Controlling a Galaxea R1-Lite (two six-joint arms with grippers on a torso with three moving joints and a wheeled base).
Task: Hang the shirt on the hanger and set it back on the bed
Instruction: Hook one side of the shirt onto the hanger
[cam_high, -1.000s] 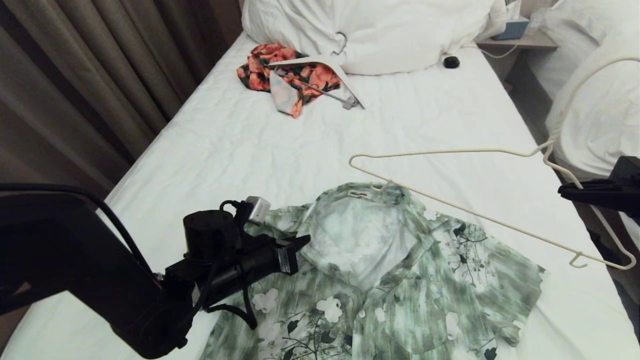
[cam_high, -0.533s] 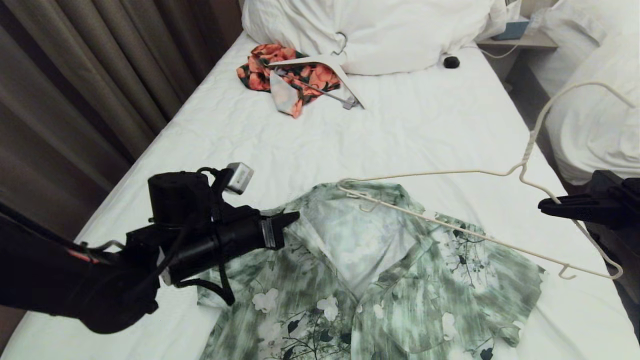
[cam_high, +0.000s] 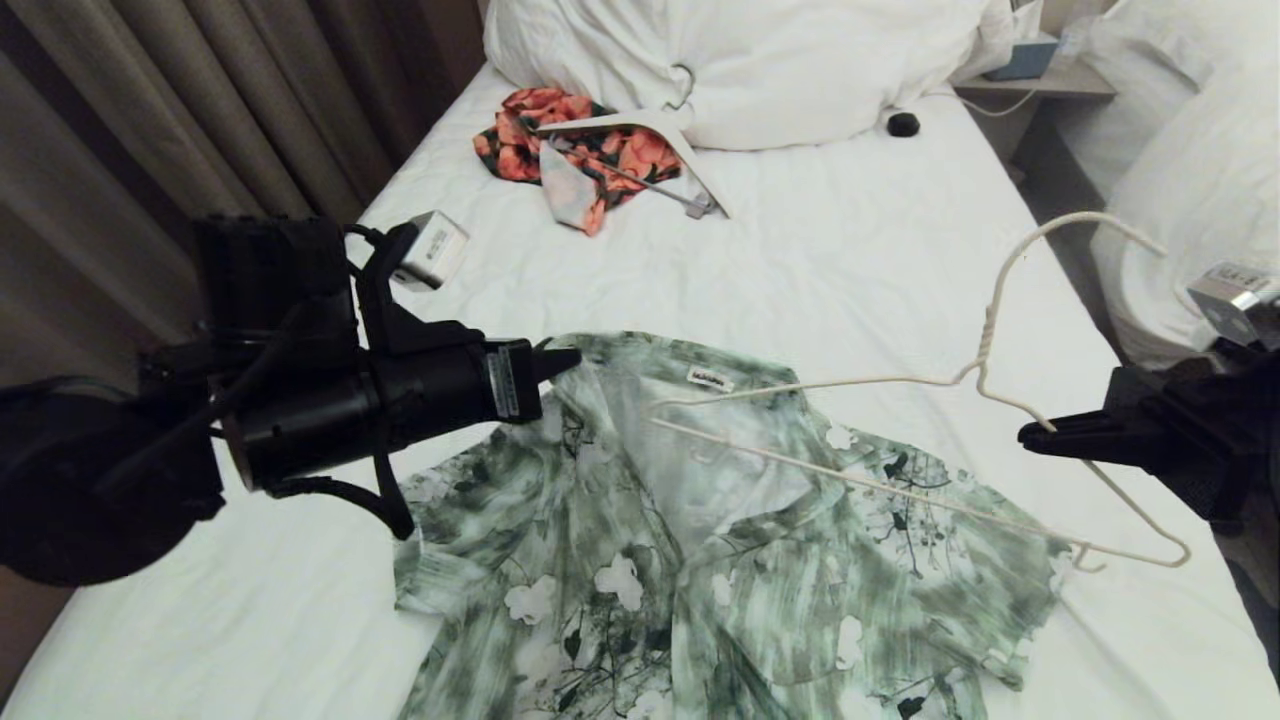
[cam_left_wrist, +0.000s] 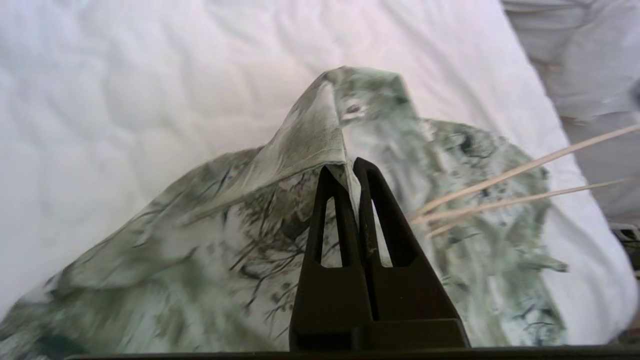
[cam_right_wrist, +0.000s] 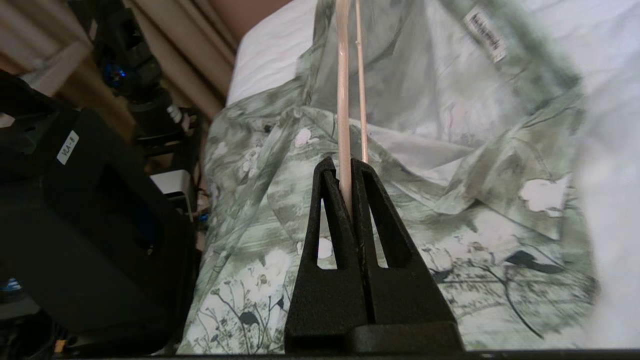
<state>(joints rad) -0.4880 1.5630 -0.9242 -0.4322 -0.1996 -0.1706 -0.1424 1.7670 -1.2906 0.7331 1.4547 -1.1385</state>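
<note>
Hanger (cam_high: 930, 470) nearer; one shirt (cam_high: 720, 560).

shirt (cam_high: 720, 560) on near bed (cam_high: 850, 260); hanger (cam_high: 960, 450) above its right half; pillows (cam_high: 740, 70) behind

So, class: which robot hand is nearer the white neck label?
Left. The left hand pinches the green-and-white floral shirt's collar beside the label; the right hand grips the cream wire hanger farther off.

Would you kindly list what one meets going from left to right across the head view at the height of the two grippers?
left gripper → shirt → hanger → right gripper
</note>
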